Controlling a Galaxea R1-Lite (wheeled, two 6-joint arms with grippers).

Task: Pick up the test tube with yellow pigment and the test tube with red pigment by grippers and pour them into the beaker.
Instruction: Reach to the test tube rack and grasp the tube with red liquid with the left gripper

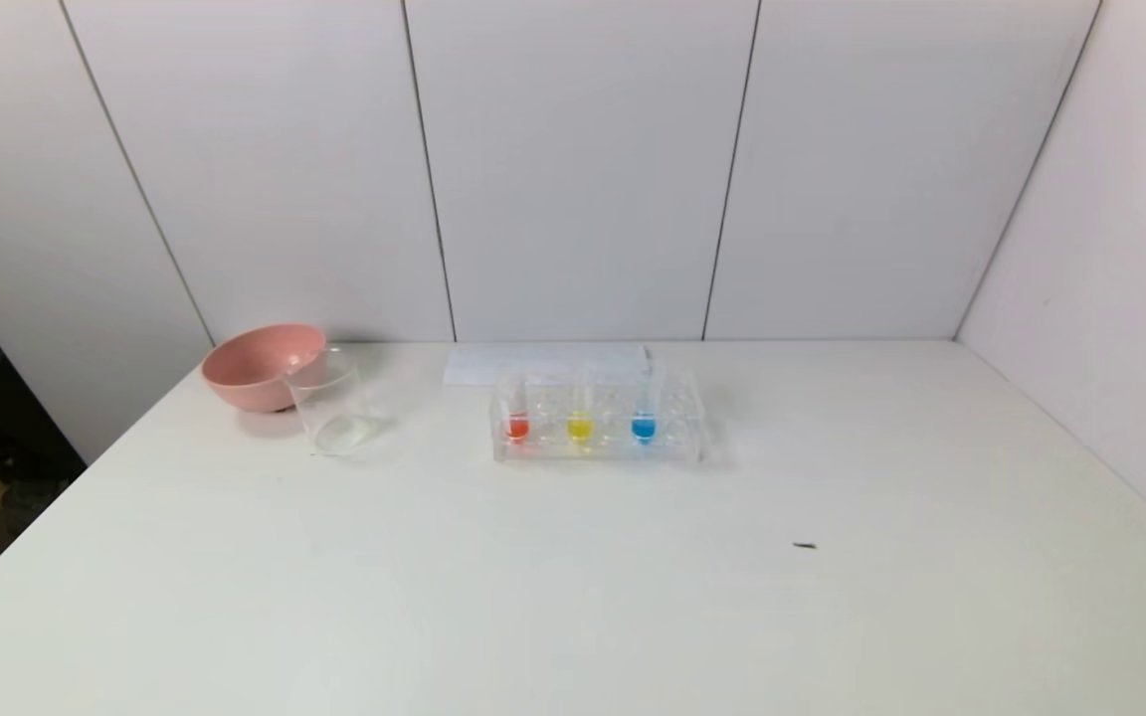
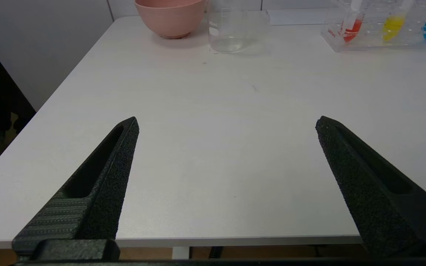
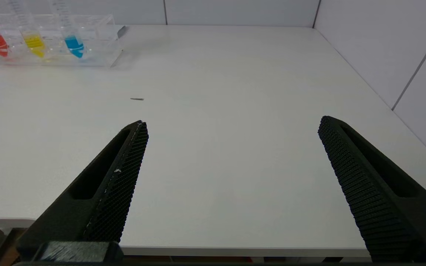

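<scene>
A clear rack (image 1: 692, 413) at the back middle of the white table holds the test tube with red pigment (image 1: 517, 426), the test tube with yellow pigment (image 1: 580, 427) and a blue-liquid tube (image 1: 644, 426), all upright. The beaker (image 1: 332, 403) stands left of the rack, empty. Neither gripper shows in the head view. My left gripper (image 2: 227, 123) hangs open at the table's near edge, far from the beaker (image 2: 227, 29) and the red tube (image 2: 352, 29). My right gripper (image 3: 231, 123) is open too at the near edge, well short of the yellow tube (image 3: 34, 41).
A pink bowl (image 1: 260, 364) sits just behind and left of the beaker, nearly touching it. A white sheet (image 1: 543, 360) lies behind the rack. A small dark speck (image 1: 805, 545) marks the table right of centre. White walls close the back and right side.
</scene>
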